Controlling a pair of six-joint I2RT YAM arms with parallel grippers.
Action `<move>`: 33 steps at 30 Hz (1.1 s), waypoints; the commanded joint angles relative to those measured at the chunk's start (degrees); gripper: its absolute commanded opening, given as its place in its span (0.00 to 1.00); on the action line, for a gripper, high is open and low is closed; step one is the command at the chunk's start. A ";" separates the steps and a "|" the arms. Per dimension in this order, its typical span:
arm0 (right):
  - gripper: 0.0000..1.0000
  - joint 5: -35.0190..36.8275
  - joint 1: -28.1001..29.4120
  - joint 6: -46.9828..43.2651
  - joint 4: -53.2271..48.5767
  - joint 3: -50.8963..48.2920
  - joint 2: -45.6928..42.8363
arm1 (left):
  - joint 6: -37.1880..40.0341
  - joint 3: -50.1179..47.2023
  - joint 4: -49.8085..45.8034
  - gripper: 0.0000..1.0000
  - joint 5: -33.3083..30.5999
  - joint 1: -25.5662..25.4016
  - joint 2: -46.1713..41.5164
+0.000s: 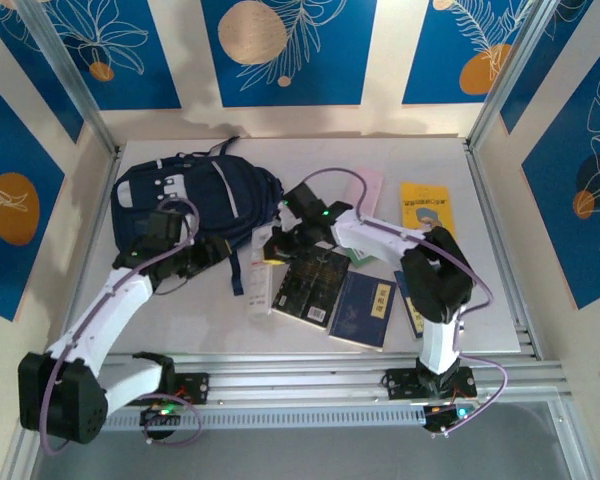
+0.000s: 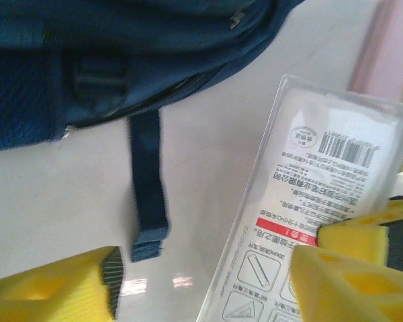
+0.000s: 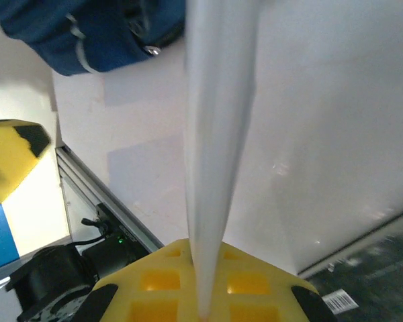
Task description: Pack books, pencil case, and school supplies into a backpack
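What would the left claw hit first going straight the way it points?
Probably the white packet, just ahead of the right finger of the left claw; the strap of the backpack lies beyond. Depth is unclear.

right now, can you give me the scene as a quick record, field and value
left gripper: open, empty, by the backpack's edge
right gripper: shut on the white packet, seen edge-on between its pads
backpack: far left of the table
black book: centre, lying flat
navy book: just right of the black book
yellow book: far right
pencil case: pink, beyond the right arm
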 commanded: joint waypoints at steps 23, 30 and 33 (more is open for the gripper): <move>0.07 -38.34 -6.46 -1.35 23.07 -5.31 -13.51 | -12.74 7.02 28.03 0.52 39.30 -0.39 5.56; 0.08 -38.47 -6.47 2.49 27.79 -6.58 -12.66 | -20.06 3.13 38.58 0.32 40.05 -0.92 4.91; 0.08 -38.16 -6.34 3.21 28.64 -6.75 -12.13 | -21.30 2.11 40.45 0.26 39.44 -1.66 4.81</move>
